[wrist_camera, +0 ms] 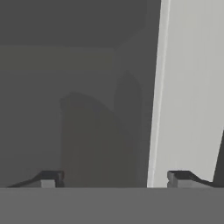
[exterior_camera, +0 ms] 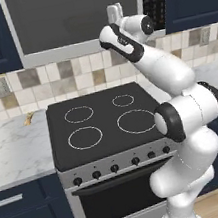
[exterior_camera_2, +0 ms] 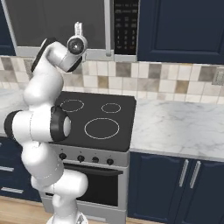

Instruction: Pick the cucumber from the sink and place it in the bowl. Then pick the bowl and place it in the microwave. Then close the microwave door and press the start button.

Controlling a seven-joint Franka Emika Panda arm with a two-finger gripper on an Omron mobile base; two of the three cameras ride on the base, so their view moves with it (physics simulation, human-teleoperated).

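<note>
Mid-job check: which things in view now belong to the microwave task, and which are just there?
Job:
microwave
microwave door, shut
keypad
gripper, open, up against the door glass

Just there:
stove
oven
counter
small tan thing on the counter left of the stove; too small to tell what

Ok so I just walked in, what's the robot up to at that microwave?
The white arm is reaching up over the stove, with its gripper right against the microwave door, near the door's edge beside the keypad panel. The door looks closed. The hand view shows the two fingertips spread apart with nothing between them, facing the dark glass and grey frame.
</note>
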